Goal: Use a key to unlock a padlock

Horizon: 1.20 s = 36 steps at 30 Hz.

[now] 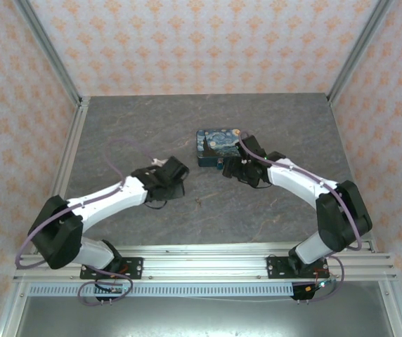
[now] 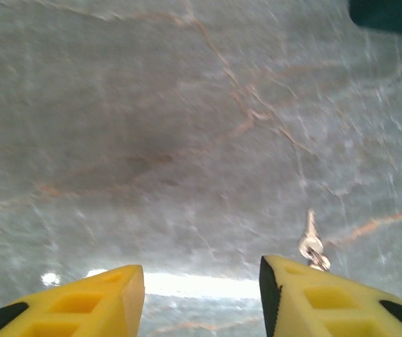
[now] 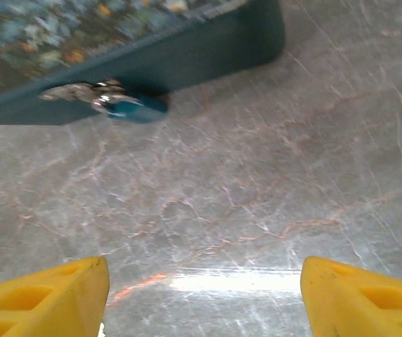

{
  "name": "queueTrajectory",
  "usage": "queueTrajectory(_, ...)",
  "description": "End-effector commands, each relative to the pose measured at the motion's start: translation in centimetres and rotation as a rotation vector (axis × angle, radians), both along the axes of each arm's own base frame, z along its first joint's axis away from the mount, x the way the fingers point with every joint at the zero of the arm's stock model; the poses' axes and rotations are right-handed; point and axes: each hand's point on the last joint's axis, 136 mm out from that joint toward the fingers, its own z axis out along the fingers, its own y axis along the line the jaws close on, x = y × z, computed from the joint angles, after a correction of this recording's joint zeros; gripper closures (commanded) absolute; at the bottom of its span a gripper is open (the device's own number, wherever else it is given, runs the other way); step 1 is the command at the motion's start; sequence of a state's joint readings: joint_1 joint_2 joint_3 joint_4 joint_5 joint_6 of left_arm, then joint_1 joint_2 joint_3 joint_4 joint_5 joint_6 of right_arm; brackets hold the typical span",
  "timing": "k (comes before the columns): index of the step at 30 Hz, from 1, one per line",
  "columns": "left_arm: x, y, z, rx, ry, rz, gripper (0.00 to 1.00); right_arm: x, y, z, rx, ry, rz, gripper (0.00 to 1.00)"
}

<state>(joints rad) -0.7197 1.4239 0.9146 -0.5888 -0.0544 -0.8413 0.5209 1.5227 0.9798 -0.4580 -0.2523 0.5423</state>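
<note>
Key [image 2: 310, 242] is lying at 2 o'clock off the left gripper [image 2: 201, 270], whose jaws are standing apart, empty. It is needing a slide toward 3 o'clock before pinching. Padlock [image 3: 120, 103] is hanging on the box [image 3: 208, 56], 11 o'clock from the spread, empty right gripper [image 3: 204, 267].

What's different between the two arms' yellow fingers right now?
The left gripper has its fingers closer together than the right gripper. The left faces bare table with a key beside one finger; the right faces the blue box. Both are yellow, open and empty.
</note>
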Motion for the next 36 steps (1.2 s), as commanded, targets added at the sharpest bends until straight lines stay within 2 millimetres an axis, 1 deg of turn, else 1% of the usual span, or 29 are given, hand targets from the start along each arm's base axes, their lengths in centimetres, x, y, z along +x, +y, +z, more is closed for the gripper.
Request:
queueTrajectory(1,0.2,-1.7,0.3,0.078,-0.049,0.080,0.54,0.1,-1.0,0.8,-0.025,-0.042,-0.041,0.28)
queueTrajectory(3,0.1,-3.6,0.0,0.098,-0.049,0.063,0.54,-0.2,-1.5,0.9,-0.046,-0.051,-0.037,0.28)
queueTrajectory(6,0.2,-6.2,-1.4,0.101,-0.019,0.042,0.56,-0.6,-2.4,1.1,-0.082,-0.064,-0.030,0.28)
queueTrajectory(7,0.2,-6.8,-1.9,0.106,-0.007,0.033,0.57,-0.8,-2.6,1.1,-0.092,-0.067,-0.026,0.28)
queueTrajectory(9,0.4,-7.4,-2.3,0.133,0.002,0.024,0.58,-1.1,-3.0,1.0,-0.107,-0.068,-0.018,0.27)
queueTrajectory(13,0.7,-7.4,-2.4,0.169,0.002,0.029,0.61,-1.4,-3.3,0.6,-0.115,-0.064,-0.010,0.27)
queueTrajectory(17,0.8,-7.4,-2.9,0.179,0.005,0.033,0.69,-1.3,-3.1,0.2,-0.105,-0.060,-0.005,0.27)
queueTrajectory(19,0.7,-7.3,-3.1,0.192,0.013,0.039,0.70,-1.3,-2.9,0.1,-0.101,-0.058,-0.001,0.27)
queueTrajectory(24,0.5,-6.9,-3.9,0.205,0.026,0.052,0.70,-1.1,-2.9,0.1,-0.100,-0.060,0.003,0.27)
queueTrajectory(29,0.0,-7.3,-5.2,0.184,0.061,0.048,0.68,-1.1,-2.9,0.0,-0.102,-0.057,0.005,0.27)
queueTrajectory(36,-0.4,-7.5,-6.2,0.172,0.084,0.046,0.69,-1.2,-3.0,-0.2,-0.107,-0.052,0.001,0.27)
